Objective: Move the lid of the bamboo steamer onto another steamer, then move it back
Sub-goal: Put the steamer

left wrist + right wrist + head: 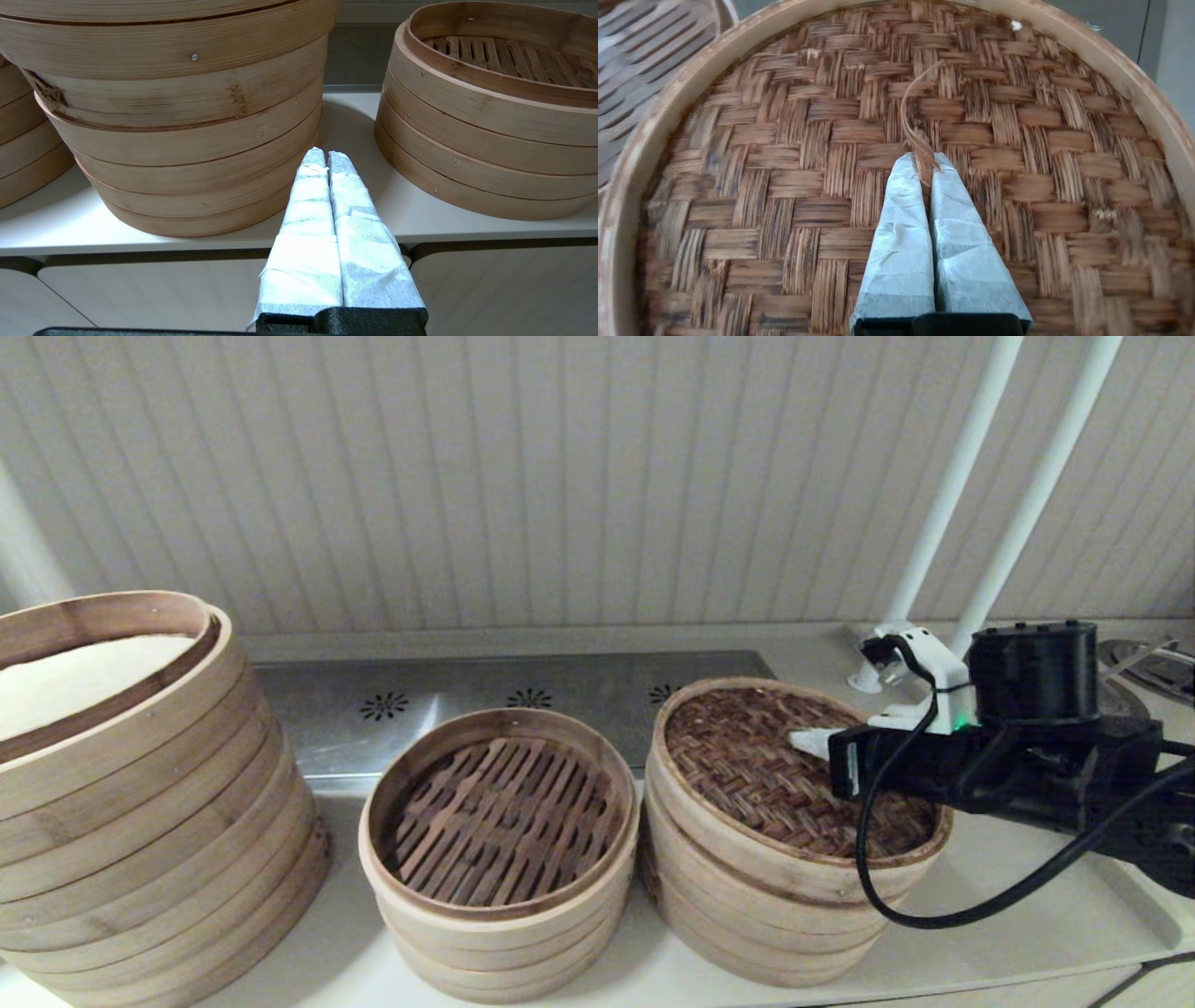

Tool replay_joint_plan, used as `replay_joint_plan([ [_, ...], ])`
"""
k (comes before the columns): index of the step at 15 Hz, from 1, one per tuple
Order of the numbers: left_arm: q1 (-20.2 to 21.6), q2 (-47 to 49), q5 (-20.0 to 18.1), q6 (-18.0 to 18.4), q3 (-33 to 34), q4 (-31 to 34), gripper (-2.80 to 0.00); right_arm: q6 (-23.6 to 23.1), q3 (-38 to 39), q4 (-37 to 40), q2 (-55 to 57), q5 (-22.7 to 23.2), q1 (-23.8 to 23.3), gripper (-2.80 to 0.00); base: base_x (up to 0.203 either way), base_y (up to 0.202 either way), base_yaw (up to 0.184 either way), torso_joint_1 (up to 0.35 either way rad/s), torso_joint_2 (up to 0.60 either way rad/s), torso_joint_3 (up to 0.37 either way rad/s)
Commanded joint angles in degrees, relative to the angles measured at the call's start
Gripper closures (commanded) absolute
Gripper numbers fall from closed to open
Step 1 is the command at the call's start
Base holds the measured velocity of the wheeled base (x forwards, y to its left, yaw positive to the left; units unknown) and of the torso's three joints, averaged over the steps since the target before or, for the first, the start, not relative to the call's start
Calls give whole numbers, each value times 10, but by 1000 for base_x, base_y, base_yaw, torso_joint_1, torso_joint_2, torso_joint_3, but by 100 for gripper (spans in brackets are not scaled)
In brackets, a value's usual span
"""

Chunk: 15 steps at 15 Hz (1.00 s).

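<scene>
The bamboo steamer lid [747,765], brown woven top in a pale band, lies on top of the rightmost steamer [747,933] of stacked pale bands. That steamer's inside is hidden under the lid, so no mesh liner shows. My right gripper [803,739] reaches in from the right over the lid's middle. In the right wrist view the right gripper [924,161] is shut on the lid's thin bamboo loop handle [908,107], just above the weave [784,163]. My left gripper [325,156] is shut and empty, parked low before the counter edge.
A steamer with a dark slat floor [499,812] stands in the middle, close beside the lidded one. The much larger steamer [121,784] with a white inside fills the left. A metal plate [467,700] and two white poles [952,476] are behind. Part of a further steamer [23,140] shows beyond the large one.
</scene>
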Motion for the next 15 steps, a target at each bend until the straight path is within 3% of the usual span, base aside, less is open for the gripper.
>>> replay_joint_plan([
  [1, 0, 1, 0, 0, 0, 0, 0, 0, 4, -2, -18, 1, 3, 0, 0, 0, 0, 0, 0, 0],
  [15, 0, 1, 0, 0, 0, 0, 0, 1, -3, -3, 16, 2, 4, 0, 0, 0, 0, 0, 0, 0],
])
